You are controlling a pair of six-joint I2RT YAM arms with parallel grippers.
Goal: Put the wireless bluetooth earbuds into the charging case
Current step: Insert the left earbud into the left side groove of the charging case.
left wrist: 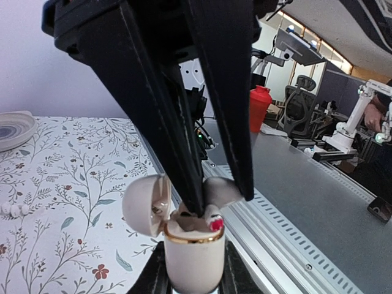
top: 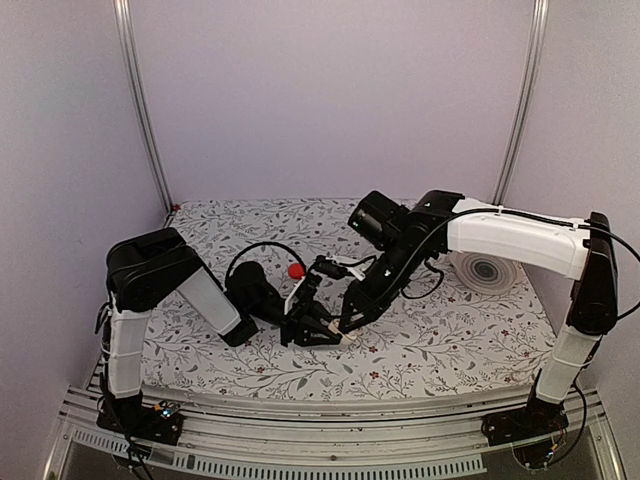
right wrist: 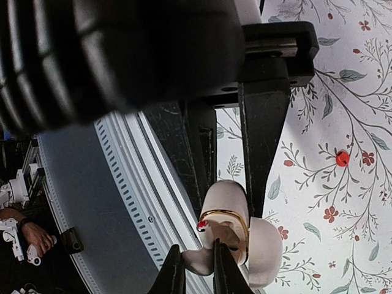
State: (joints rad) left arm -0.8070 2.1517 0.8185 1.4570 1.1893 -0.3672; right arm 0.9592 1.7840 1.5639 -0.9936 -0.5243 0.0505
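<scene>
The charging case, cream-white with a gold rim, stands upright between the fingers of my left gripper, which is shut on its body. Its lid hangs open to the left. From above, my right gripper is shut on a cream earbud, whose red tip touches the case's rim. In the right wrist view the earbud sits between the right gripper fingers, against the case. In the top view both grippers meet over the case near the table's front.
A white dish with dark rings sits at the back right. A red round object lies behind the left arm. Small white pieces and a tiny red piece lie on the floral cloth. The metal table edge is close by.
</scene>
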